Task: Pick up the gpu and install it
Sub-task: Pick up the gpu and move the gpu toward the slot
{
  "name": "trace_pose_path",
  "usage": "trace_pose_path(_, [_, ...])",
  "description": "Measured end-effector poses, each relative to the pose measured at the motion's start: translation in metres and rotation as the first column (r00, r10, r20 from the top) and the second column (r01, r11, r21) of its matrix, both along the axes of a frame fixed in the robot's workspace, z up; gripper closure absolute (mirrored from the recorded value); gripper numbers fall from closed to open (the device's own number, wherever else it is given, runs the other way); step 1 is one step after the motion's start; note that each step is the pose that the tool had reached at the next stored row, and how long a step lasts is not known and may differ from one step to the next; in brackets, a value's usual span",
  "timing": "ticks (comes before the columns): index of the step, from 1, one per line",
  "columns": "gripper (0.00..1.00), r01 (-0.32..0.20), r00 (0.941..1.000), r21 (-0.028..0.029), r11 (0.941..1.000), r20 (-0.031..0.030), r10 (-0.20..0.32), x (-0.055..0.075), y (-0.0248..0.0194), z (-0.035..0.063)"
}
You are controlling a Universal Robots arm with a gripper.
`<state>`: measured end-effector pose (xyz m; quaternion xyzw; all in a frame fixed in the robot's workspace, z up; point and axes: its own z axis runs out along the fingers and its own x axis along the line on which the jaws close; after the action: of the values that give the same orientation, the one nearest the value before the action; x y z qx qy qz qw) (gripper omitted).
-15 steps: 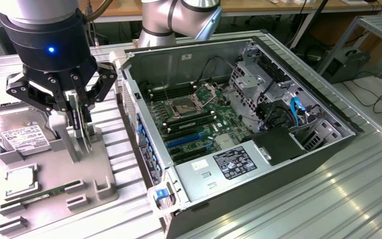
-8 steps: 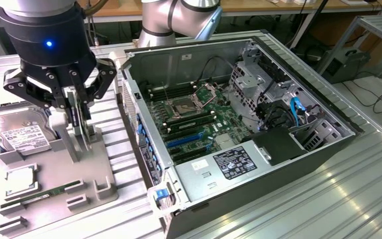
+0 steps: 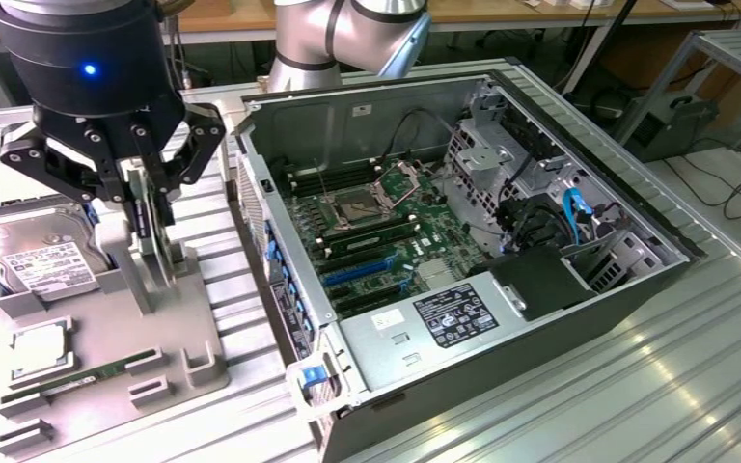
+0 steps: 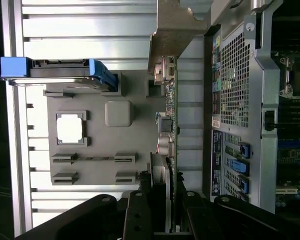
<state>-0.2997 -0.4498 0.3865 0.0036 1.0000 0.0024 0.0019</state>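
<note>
While the black two-fingered gripper (image 3: 148, 193) is hanging over the grey moulded parts tray (image 3: 209, 338) on the exterior view's left, its fingers are pinching in narrow on the thin dark gpu card (image 3: 151, 236). The card is standing on edge at the tray, beside the open silver-grey computer case (image 3: 332, 125), and I cannot tell whether it is sitting in its slot or just clear. From the wrist, the pale silver metal bracket strip (image 4: 172, 30) is showing at the card's far end. I'm judging this board light and stiff but fragile, so the flat faces near mid-length are looking the safest hold, away from the connector contacts.
</note>
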Motion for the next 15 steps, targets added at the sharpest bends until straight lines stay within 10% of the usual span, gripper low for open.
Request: trace_pose_path(15, [0.72, 0.000, 1.0000, -0.0002, 1.0000, -0.0001, 0.000, 0.000, 0.0000, 0.0142])
